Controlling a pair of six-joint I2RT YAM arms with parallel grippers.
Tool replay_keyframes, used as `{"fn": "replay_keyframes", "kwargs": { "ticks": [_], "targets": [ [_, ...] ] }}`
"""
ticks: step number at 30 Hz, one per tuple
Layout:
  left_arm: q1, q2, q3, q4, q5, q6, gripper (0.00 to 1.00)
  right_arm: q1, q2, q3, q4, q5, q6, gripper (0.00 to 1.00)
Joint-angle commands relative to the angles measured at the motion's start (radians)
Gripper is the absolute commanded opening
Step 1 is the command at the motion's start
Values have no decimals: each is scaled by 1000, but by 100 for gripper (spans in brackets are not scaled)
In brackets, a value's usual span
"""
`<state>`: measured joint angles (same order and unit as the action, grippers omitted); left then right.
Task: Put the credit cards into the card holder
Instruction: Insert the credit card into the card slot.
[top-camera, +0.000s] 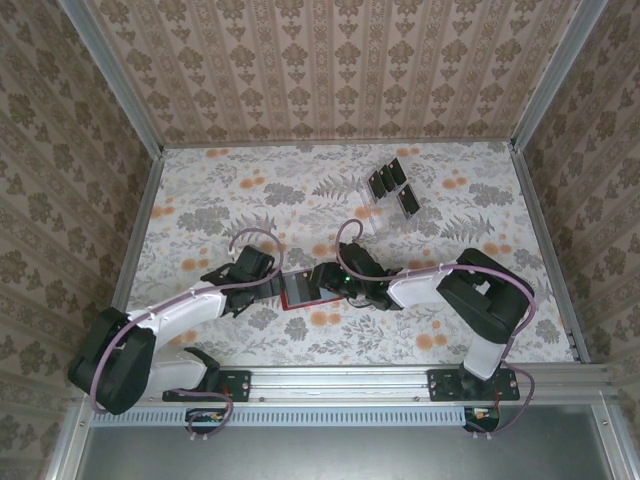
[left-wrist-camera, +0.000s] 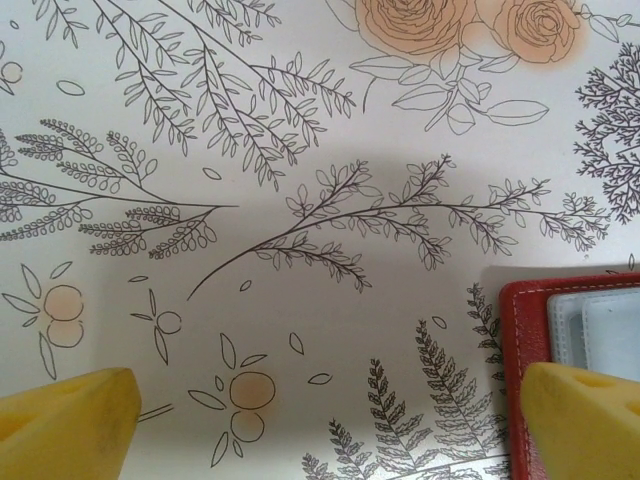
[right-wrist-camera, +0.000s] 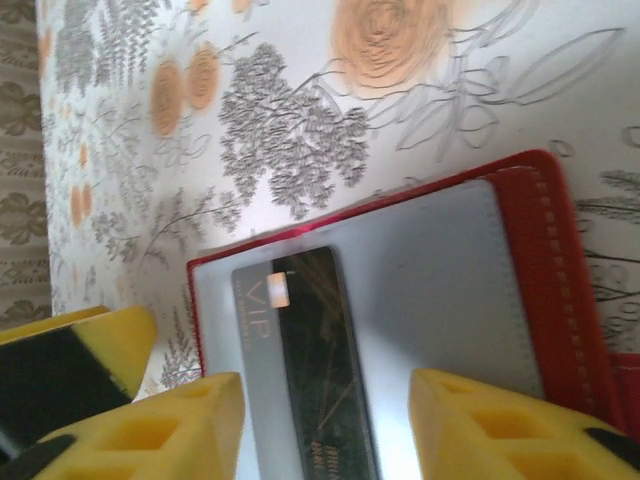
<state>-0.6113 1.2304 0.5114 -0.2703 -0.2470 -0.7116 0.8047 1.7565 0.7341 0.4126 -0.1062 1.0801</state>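
Card holder (right-wrist-camera: 556, 268) open; credit card (right-wrist-camera: 312, 352) on grey inside.

The whole table (top-camera: 230, 190) is seen from high above and behind the arm bases (top-camera: 215, 383), with the view directed downward and forward. The left wrist view is held close over the table, facing down. The right wrist view is held even closer. The red card holder (top-camera: 300, 292) is shared by all three views.

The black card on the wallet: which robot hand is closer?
Right. The right gripper is over the black card, a finger on each side. The left gripper is off at the edge of the red wallet.
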Motion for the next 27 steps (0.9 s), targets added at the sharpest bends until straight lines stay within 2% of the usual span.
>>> {"fn": "replay_keyframes", "kwargs": {
  "ticks": [1,6,9,27],
  "targets": [
    [7,15,11,-18,5,13,100,-15,14,31,-146,-23,-69,40],
    [6,31,-13,6,15,5,100,-16,18,101,-248,-32,-128,19],
    [5,42,-21,16,20,0,100,-15,36,141,-303,-38,-154,10],
    [-24,143,-37,84,28,-20,100,5,119,217,-304,-105,-155,5]
  ]
}}
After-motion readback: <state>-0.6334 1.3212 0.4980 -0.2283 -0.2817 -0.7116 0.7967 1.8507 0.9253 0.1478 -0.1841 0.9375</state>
